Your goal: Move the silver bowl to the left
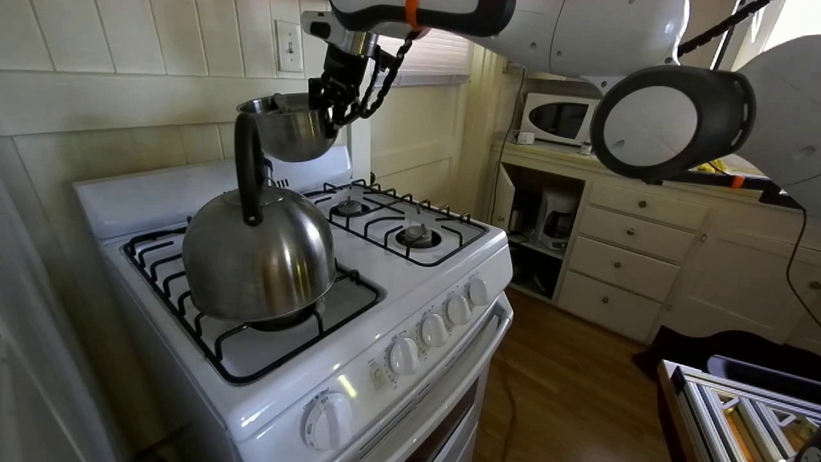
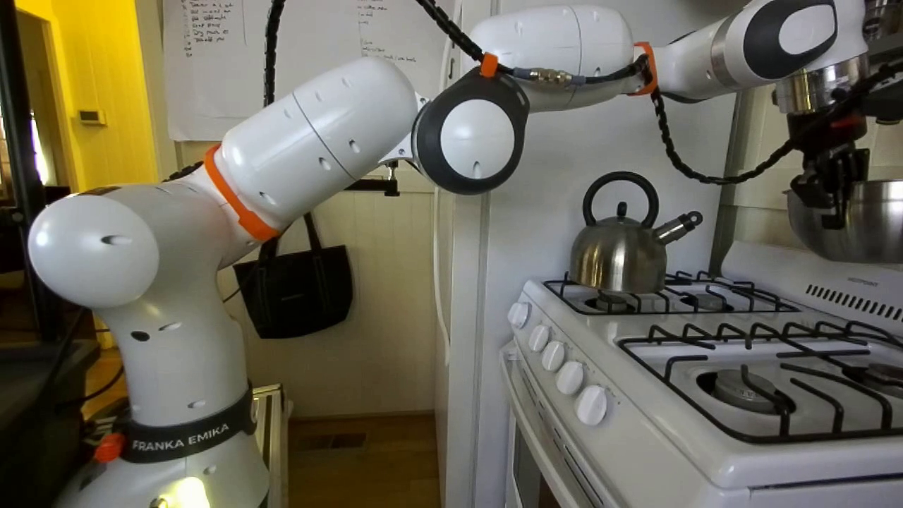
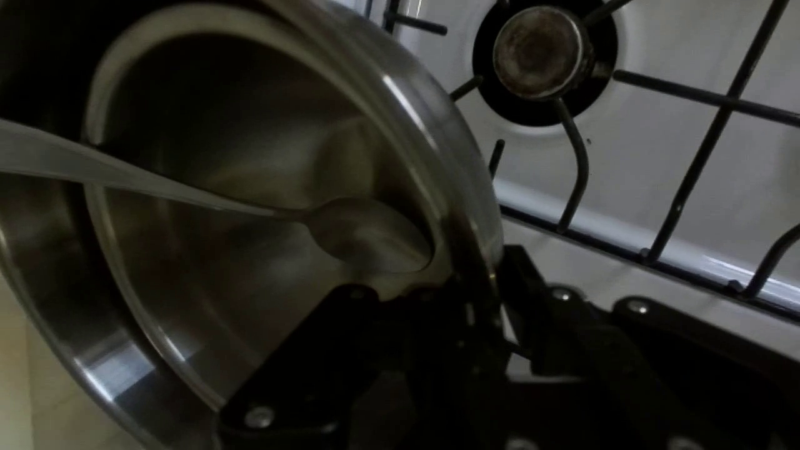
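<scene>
The silver bowl (image 1: 288,138) is in the air above the back of the stove, roughly upright, in both exterior views (image 2: 882,226). Part of it is cut off by the frame edge in an exterior view. My gripper (image 1: 328,122) is shut on the bowl's rim, one finger inside and one outside, as the wrist view (image 3: 484,281) shows. The bowl (image 3: 450,131) fills the left of the wrist view. A metal spoon (image 3: 369,234) lies inside it. The fingers are dark there, so the exact contact is hard to see.
A large steel kettle (image 1: 256,256) with a black handle stands on a burner grate of the white stove (image 1: 385,301); it also shows in an exterior view (image 2: 617,261). Black grates (image 2: 748,353) with raised bars cover the burners. The stove's backguard (image 1: 160,186) and the wall are close behind the bowl.
</scene>
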Available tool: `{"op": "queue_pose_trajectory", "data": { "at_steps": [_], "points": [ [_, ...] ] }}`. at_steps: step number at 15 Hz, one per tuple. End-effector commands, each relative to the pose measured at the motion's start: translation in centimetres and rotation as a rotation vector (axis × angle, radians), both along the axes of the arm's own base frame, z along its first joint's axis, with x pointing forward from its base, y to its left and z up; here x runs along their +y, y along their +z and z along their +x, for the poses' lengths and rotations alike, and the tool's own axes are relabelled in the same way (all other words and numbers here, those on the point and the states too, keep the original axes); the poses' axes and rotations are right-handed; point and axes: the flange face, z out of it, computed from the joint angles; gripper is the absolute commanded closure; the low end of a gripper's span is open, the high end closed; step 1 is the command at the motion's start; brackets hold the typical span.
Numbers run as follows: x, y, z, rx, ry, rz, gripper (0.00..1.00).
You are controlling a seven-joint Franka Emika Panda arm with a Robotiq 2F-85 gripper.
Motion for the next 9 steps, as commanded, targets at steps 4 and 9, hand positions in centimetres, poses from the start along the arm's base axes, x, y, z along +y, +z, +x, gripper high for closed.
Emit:
{"op": "queue_pose_trajectory", "data": {
  "at_steps": [4, 9],
  "points": [
    [1.3, -0.3, 0.1, 0.029, 0.023, 0.010, 0.87],
    [3.3, -2.4, 1.5, 0.028, 0.230, -0.068, 0.97]
  ]
}}
